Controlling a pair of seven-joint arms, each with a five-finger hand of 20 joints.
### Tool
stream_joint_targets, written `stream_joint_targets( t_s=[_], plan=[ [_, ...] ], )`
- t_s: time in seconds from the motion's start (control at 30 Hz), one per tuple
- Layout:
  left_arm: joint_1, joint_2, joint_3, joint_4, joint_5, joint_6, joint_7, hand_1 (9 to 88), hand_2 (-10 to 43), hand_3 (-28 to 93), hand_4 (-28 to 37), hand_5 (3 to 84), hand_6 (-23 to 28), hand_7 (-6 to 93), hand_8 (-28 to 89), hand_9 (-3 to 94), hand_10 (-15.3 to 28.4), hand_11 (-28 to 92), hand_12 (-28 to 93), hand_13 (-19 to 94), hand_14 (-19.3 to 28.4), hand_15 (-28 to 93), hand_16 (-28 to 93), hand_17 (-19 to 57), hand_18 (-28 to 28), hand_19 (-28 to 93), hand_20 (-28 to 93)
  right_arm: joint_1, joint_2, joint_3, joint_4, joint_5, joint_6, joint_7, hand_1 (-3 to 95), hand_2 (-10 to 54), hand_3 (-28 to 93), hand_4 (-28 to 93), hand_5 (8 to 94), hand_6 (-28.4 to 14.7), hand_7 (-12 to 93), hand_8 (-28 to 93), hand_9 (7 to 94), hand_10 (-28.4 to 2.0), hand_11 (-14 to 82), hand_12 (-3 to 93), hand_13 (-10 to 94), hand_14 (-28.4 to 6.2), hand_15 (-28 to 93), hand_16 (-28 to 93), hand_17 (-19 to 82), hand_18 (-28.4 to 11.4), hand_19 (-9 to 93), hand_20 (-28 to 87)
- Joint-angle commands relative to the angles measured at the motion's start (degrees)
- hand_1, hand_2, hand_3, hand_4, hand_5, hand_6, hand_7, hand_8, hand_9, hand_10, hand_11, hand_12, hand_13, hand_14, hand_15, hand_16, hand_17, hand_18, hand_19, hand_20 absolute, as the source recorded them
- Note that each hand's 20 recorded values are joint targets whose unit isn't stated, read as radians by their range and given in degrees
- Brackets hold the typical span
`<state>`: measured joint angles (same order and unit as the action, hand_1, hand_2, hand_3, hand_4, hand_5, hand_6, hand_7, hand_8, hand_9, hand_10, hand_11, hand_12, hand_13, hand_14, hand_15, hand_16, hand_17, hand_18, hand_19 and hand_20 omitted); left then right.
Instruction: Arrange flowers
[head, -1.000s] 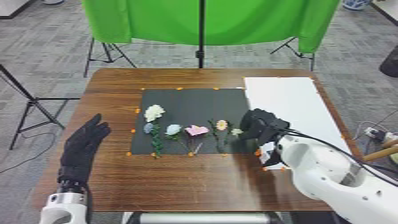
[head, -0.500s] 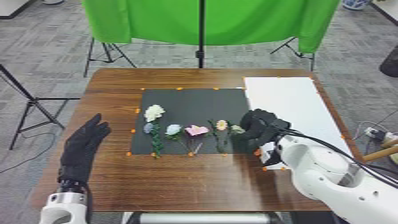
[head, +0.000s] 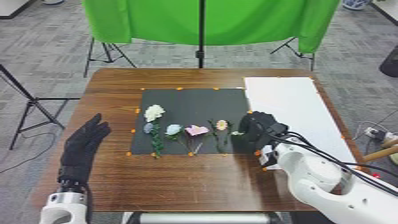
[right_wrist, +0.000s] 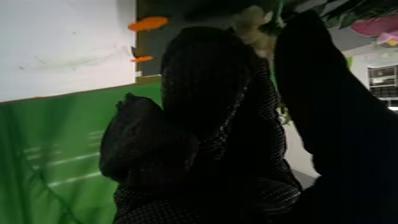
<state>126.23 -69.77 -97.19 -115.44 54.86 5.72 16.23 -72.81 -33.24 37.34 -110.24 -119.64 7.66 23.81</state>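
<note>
The right hand (head: 260, 126) is pinching the pale flower (head: 236, 133) at the right side of the black sheet (head: 197, 104), and it should be squeezing softly so no petals are getting squashed.

My right hand (head: 258, 126) hides a bit of the black sheet (head: 191, 105) and the white paper (head: 286, 102). In my wrist view, I hide some of the blurry pale flower (right_wrist: 252, 24), and the edge cuts off a pink flower (right_wrist: 373, 26). The head view's top cuts off the green cloth (head: 151, 22)
</note>
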Motion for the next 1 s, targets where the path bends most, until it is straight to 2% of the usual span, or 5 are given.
stream_joint_targets(
  t_s=[0.03, 0.33, 0.67, 0.83, 1.0],
  plan=[
    [0.6, -0.48, -0.13, -0.06, 0.29, -0.53, -0.45, 22.5, -2.0, 68, -24.0, 41.5, 3.8, 6.2, -5, 39.7, 11.7, 12, 16, 30, 16.0, 14, 6, 0.4, 13.8, 3, 18, -0.6, 0.5, 2.2, -1.8, 0.6, -1.9, -0.4, 44.4, -9.5, 64, -18, 65.4, 0.3, 15, -10, 68.0, -12.8, 11.3, 15.2, 90, -3.3, 51, 32, 63, -9.9, 93, 45],
    [0.8, -0.48, -0.2, -0.17, 0.3, -0.32, -0.42, 22.6, -2.0, 68, -23.9, 41.4, 3.8, 6.1, -5, 39.7, 11.8, 12, 16, 30, 16.0, 14, 6, 0.4, 13.8, 3, 18, -7.6, 1.1, 17.3, -7.9, 12.9, -12.6, -0.1, 38.4, -9.5, 62, -19, 59.0, -0.7, 11, -9, 66.5, -15.3, 10.0, 15.3, 90, -3.7, 50, 31, 63, -9.5, 93, 44],
    [0.3, -0.24, 0.01, -0.17, 0.65, -1.03, -0.64, 22.5, -2.0, 69, -23.8, 41.5, 3.8, 6.3, -5, 39.8, 11.8, 12, 16, 30, 16.0, 14, 6, 0.3, 13.8, 3, 18, -29.6, -7.2, 46.4, -11.0, 40.4, 0.7, -12.3, 27.5, -5.0, 61, -13, 61.0, -1.9, 10, -8, 70.8, -16.0, 10.9, 16.1, 82, -9.9, 41, 29, 53, -14.5, 83, 36],
    [0.4, -0.4, 0.31, -1.09, 1.35, -1.82, -0.42, 22.6, -2.0, 68, -23.7, 41.5, 3.8, 6.4, -5, 39.8, 11.7, 12, 16, 30, 16.0, 14, 6, 0.4, 13.8, 3, 18, -40.9, -17.0, 54.4, -10.1, 54.9, 8.7, -31.2, 23.1, -2.6, 69, -16, 60.7, -1.1, 13, -9, 63.0, -14.9, 8.8, 15.1, 51, -14.8, 15, 24, 24, -14.7, 26, 33],
    [-0.3, 0.07, 0.66, -1.72, 2.69, -3.09, -0.54, 22.5, -2.1, 68, -23.8, 41.7, 3.9, 6.4, -5, 39.8, 11.8, 12, 16, 30, 16.0, 14, 6, 0.6, 13.6, 3, 18, -46.8, -25.6, 56.0, -9.1, 61.5, 8.8, -39.2, 12.7, -1.5, 75, -16, 45.5, 0.1, 9, -8, 45.1, -14.3, 5.0, 12.5, 33, -13.3, 8, 17, 18, -13.6, 4, 27]
  ],
)
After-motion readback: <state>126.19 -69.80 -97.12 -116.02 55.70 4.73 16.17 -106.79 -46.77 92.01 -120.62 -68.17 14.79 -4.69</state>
